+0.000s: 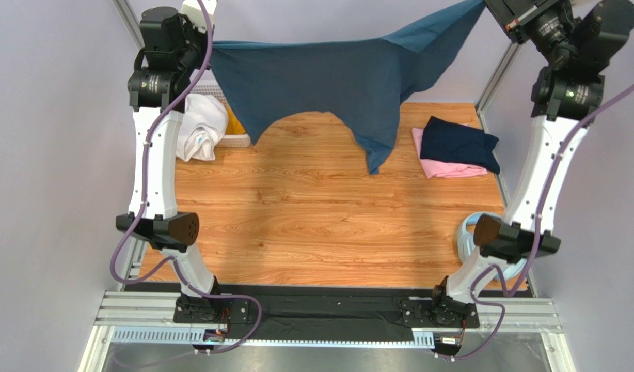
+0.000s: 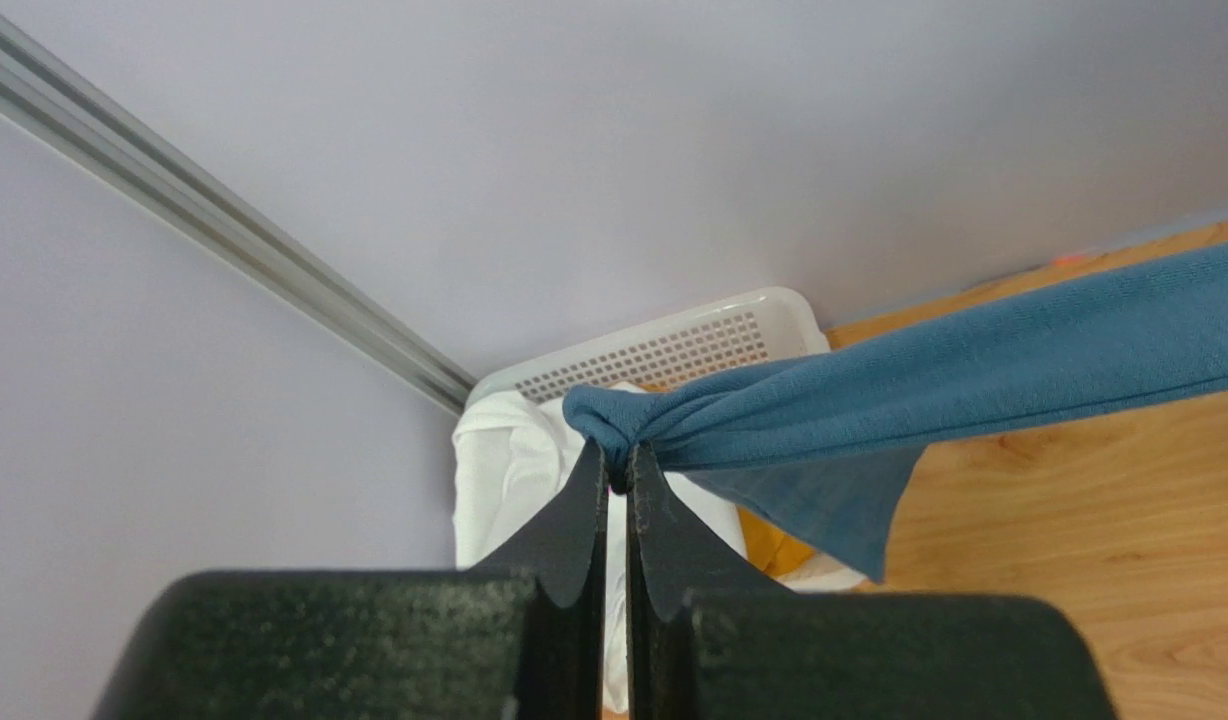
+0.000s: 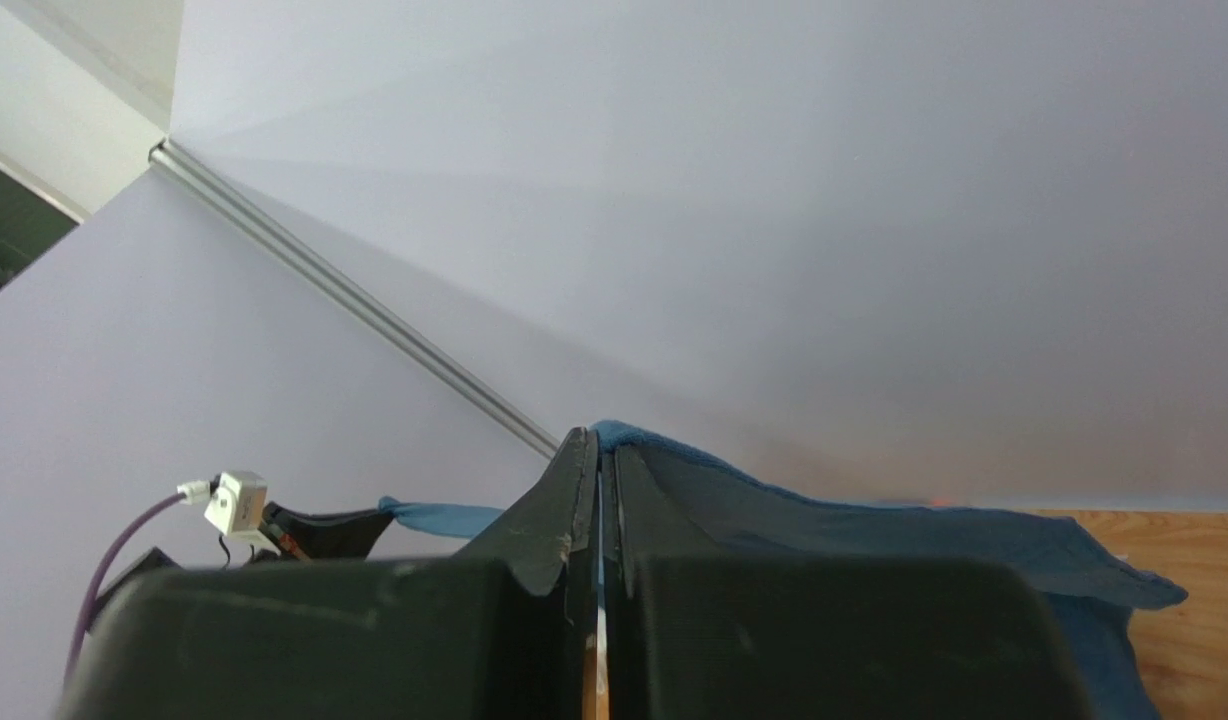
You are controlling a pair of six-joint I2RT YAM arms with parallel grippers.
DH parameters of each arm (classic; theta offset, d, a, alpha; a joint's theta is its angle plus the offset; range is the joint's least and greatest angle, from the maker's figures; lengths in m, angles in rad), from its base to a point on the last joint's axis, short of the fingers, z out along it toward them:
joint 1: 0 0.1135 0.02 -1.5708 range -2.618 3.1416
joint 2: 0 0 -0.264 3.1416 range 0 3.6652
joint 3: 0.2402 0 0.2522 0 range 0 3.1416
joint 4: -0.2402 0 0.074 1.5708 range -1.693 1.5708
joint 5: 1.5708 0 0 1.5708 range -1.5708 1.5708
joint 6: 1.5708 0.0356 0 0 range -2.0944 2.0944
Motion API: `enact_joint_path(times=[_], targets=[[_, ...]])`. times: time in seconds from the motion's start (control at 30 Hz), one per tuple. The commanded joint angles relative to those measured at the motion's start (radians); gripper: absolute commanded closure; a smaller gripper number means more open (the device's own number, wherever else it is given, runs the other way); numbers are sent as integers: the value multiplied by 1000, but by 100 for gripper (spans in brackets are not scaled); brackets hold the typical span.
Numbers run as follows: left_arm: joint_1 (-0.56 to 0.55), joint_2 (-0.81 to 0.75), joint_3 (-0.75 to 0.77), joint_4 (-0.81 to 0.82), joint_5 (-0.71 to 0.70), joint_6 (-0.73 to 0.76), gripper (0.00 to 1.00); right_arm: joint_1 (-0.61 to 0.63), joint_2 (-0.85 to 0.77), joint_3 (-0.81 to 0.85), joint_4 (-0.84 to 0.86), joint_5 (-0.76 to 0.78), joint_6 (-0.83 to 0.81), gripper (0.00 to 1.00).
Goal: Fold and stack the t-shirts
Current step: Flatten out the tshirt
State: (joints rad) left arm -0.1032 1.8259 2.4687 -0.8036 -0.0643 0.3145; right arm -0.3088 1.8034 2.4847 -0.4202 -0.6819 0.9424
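A large teal-blue t-shirt [image 1: 336, 81] hangs stretched in the air across the back of the table. My left gripper [image 1: 208, 35] is shut on its left corner, shown bunched at the fingertips in the left wrist view [image 2: 625, 450]. My right gripper [image 1: 491, 6] is shut on its right corner, seen in the right wrist view [image 3: 598, 450]. The cloth [image 3: 876, 533] trails away to the right there. A folded dark navy t-shirt [image 1: 457, 142] lies on a folded pink t-shirt [image 1: 444, 168] at the right of the table.
A white lattice basket [image 1: 219, 116] at the back left holds white [image 1: 197, 124] and orange [image 1: 233, 124] garments; it also shows in the left wrist view [image 2: 680, 345]. Light-blue headphones [image 1: 471, 240] lie at the table's right edge by the right arm.
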Motion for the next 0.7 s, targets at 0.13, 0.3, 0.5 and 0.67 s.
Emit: enact_joint_path(times=[0.13, 0.3, 0.5, 0.67], targets=[[-3, -273, -367, -83, 82, 76, 100, 52, -484, -509, -268, 50, -146, 100], [-3, -430, -727, -160, 152, 179, 100, 247, -827, -1125, -529, 210, -244, 100], [-3, -582, -1071, -210, 182, 268, 100, 275, -1142, -1532, -756, 131, -274, 64], [-3, -611, -1163, -262, 185, 279, 99, 301, -1150, -1485, -890, 151, -323, 56]])
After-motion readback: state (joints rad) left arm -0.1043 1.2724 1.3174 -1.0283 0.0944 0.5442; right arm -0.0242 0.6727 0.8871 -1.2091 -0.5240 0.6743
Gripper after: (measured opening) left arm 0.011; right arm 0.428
